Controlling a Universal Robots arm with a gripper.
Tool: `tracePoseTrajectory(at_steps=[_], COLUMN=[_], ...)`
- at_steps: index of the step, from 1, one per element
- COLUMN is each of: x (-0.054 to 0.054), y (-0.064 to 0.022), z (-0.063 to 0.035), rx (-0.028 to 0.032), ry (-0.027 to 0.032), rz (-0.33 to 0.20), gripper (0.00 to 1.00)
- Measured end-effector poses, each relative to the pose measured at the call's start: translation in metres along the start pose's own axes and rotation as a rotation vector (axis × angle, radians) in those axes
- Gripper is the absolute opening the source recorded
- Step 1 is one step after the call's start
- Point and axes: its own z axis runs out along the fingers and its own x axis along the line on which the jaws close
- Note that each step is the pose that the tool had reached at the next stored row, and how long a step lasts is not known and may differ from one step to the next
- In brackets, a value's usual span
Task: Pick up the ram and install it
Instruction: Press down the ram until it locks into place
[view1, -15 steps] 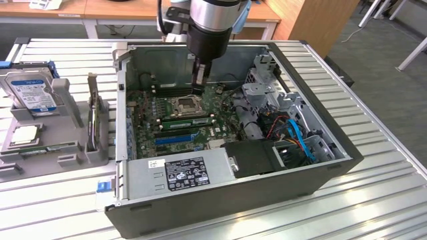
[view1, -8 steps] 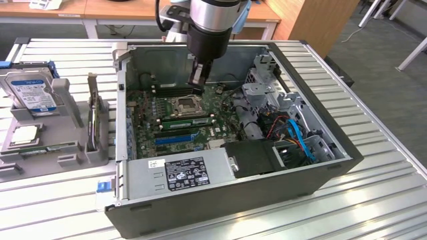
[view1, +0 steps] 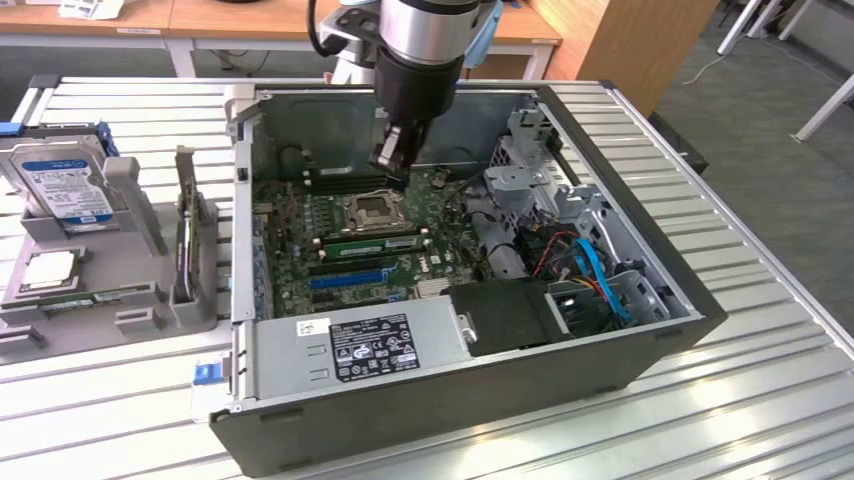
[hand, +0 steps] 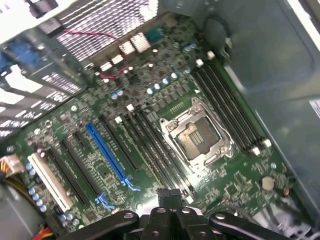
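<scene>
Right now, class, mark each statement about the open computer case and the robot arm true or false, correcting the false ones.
1. The black computer case lies open on the slatted metal table. True.
2. The gripper hangs above the green motherboard. True.
3. The blue-labelled silver hard drive sits inside the case. False: it stands in a grey holder outside it.
4. A cooler covers the silver-framed processor socket. False: it is bare.

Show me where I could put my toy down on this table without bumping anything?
The ribbed metal table is bare on the exterior view's right of the computer case and along the near edge in front of it. The exterior view's left is crowded: a grey holder with a hard drive and upright boards. Inside the case, parts and cables fill it, with the gripper above.
</scene>
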Motion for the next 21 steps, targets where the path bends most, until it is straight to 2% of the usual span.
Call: tracePoseTrajectory(at_steps=[5, 15, 21], x=[0.0, 0.0, 0.0], y=[-0.0001, 0.0, -0.0001], z=[0.0003, 0.0003, 0.0003], rx=[0.0063, 0.0066, 0.0124], ry=[-0.0044, -0.0047, -0.0087], rz=[0.083, 0.089, 0.173], gripper=[0.1, 0.1, 0.1])
